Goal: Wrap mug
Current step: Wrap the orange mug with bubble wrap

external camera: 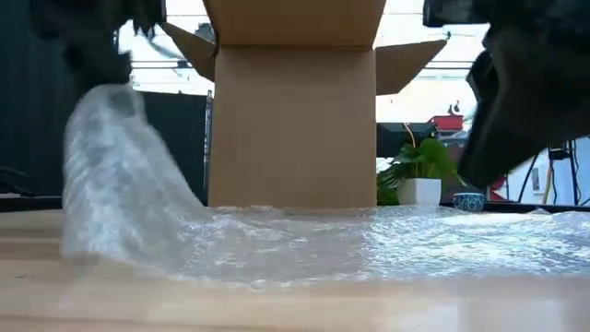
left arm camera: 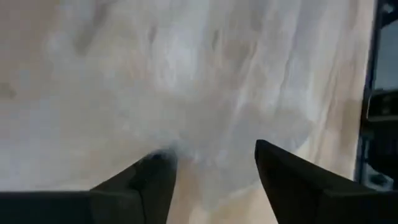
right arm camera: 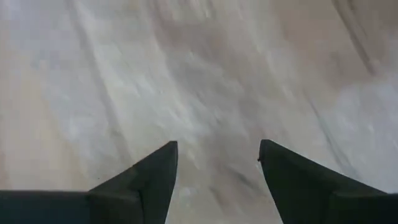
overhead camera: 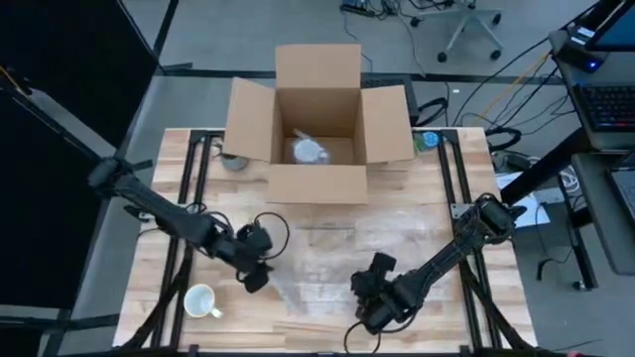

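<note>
1. Our left gripper point(overhead camera: 256, 270) is hovering over the bubble wrap's point(overhead camera: 322, 263) left edge, fingers point(left arm camera: 149, 180) spread wide, gripping nothing.
2. The mug point(overhead camera: 200, 300) is sitting just beside that gripper, off the wrap.
3. Our right gripper point(overhead camera: 369, 297) is hanging over the wrap's near right part, fingers parted, empty.
4. The cardboard box point(overhead camera: 317, 129) is standing beyond both grippers.

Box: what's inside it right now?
The high view shows one pale, wrapped-looking bundle on the floor of the open box. What is in the bundle cannot be seen. The near wall hides the floor just behind it.
</note>
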Robot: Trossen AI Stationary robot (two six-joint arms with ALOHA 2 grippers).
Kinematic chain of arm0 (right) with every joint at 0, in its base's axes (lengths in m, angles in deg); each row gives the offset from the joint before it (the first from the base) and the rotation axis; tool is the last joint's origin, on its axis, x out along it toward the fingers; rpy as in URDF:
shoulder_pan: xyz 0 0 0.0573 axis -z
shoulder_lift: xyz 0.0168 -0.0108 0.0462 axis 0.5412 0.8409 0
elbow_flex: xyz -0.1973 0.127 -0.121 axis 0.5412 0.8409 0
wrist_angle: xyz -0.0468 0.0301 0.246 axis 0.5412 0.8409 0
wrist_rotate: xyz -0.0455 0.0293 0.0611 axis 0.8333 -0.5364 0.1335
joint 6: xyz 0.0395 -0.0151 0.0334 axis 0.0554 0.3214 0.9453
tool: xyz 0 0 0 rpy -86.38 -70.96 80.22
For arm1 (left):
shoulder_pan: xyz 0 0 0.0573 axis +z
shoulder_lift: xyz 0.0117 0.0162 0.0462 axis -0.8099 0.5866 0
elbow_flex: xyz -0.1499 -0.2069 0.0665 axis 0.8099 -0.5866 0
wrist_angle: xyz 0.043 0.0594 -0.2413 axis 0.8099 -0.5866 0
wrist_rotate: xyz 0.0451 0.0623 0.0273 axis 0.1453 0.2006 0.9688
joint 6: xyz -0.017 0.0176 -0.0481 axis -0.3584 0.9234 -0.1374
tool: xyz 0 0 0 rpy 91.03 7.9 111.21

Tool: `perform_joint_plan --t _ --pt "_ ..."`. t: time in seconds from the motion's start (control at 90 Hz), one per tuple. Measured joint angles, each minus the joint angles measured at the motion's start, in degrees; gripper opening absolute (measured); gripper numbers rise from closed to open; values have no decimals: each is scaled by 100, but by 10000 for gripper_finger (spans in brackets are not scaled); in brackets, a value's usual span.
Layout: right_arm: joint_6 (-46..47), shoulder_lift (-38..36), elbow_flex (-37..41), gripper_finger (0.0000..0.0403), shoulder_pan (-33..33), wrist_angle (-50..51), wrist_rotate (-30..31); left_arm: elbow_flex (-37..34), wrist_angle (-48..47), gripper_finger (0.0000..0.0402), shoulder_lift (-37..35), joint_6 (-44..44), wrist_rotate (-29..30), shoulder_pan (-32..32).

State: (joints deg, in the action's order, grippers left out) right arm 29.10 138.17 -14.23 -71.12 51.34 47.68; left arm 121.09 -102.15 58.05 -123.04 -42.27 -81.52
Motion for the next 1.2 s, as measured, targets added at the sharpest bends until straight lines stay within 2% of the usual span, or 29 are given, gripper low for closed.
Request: perform_joint_plan --t 0.078,0.267,0.4,0.489,0.611,0.844,0.978,1.2 --pt "-70 0 0 212 64 -312 18 177 0 206 -178 421 273 9" --pt "-347 0 0 212 116 -785 245 444 -15 206 -517 1666 257 110" --pt "-411 0 0 212 57 -896 810 857 -80 206 -535 2729 120 49" --pt "-528 -2 0 212 29 -915 1132 1202 -304 206 -528 2985 116 -13" --pt "-581 0 0 212 -8 -929 1381 1388 -810 206 -524 2885 257 -33" --pt "-725 5 0 212 13 -924 1602 1378 -2228 206 -515 1776 260 -34" --pt "-785 11 0 212 14 -928 1746 1374 -2477 206 -513 1583 238 -73" --pt "-809 15 0 212 18 -929 1782 1374 -2855 206 -513 1170 -344 -393"
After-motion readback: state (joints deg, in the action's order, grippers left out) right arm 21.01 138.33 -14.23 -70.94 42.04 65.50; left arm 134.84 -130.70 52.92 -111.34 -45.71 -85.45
